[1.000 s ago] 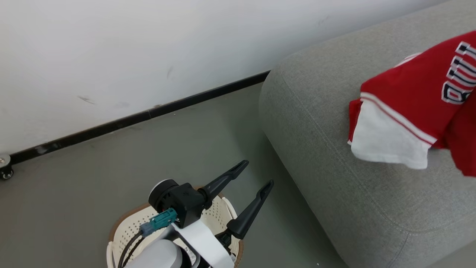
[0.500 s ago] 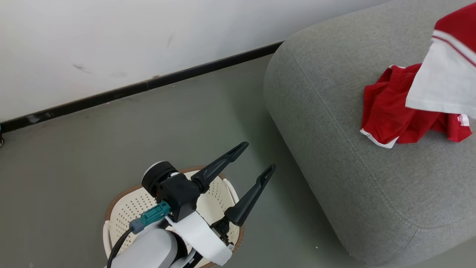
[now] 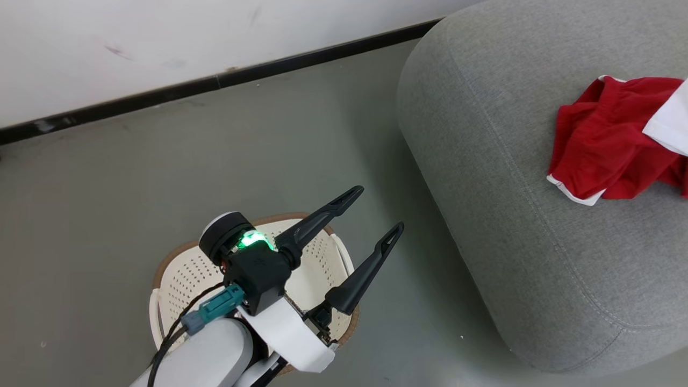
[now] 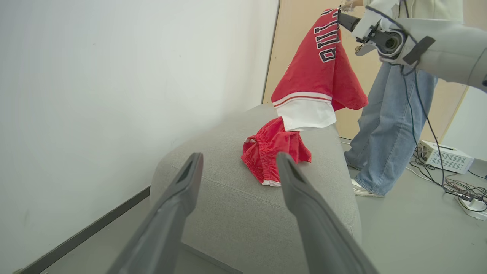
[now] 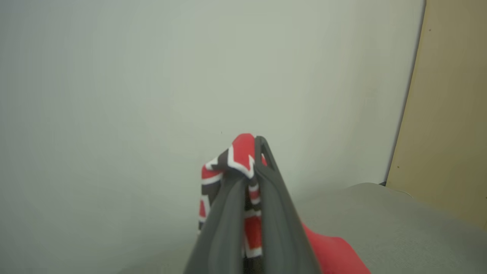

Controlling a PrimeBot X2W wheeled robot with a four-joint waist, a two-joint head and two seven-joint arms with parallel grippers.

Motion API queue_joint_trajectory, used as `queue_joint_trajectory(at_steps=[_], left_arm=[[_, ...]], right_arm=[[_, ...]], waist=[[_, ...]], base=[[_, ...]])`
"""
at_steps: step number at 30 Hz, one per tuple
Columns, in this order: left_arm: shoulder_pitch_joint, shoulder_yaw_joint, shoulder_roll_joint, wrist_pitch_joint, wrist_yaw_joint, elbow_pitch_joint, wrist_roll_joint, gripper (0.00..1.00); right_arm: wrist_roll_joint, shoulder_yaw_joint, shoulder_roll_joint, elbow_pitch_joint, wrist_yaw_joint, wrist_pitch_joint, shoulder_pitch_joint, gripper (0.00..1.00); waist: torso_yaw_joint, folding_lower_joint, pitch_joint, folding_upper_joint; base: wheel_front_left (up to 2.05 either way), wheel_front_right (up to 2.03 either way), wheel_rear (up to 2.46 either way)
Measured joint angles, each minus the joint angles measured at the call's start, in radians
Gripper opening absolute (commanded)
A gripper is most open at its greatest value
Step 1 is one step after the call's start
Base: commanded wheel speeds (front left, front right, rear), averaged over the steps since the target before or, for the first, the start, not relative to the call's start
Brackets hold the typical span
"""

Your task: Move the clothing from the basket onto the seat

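Vertically, the jersey [image 4: 319, 76] hangs from the right gripper [image 5: 247, 160], hem [image 4: 306, 116] down.

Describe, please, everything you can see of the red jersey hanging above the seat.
The red jersey is soft, limp fabric with black lettering outlined in white and a broad white hem band below thin white and red stripes. It hangs lengthwise in the air above the grey seat, pinched at its top, through the lettering, by the shut right end effector. Its white hem dangles over the crumpled red shorts; whether it touches them cannot be told.
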Motion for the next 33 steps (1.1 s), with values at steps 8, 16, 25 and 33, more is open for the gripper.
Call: queue_joint_trajectory(at_steps=[8, 16, 25, 33], left_arm=[[-0.024, -0.022, 0.000, 0.019, 0.000, -0.025, 0.035, 1.00], [-0.050, -0.036, -0.009, 0.026, 0.000, -0.035, 0.045, 1.00], [-0.071, -0.045, -0.007, 0.031, 0.000, -0.036, 0.056, 1.00], [-0.080, -0.045, -0.004, 0.030, -0.001, -0.027, 0.059, 1.00]], right_arm=[[-0.004, 0.018, 0.066, 0.089, 0.000, -0.029, 0.080, 0.00], [-0.032, 0.027, 0.132, 0.171, 0.000, -0.044, 0.135, 0.00], [-0.083, -0.016, 0.164, 0.287, 0.000, -0.053, 0.155, 0.00], [-0.087, -0.017, 0.205, 0.299, 0.000, -0.062, 0.154, 0.34]], waist=[[0.015, 0.0000, 0.051, 0.0000], [0.024, 0.0000, 0.100, 0.0000], [0.033, 0.0000, 0.137, 0.0000], [0.031, 0.0000, 0.150, 0.0000]], base=[[0.00, 0.00, 0.00], [0.00, 0.00, 0.00], [0.00, 0.00, 0.00], [0.00, 0.00, 0.00]])
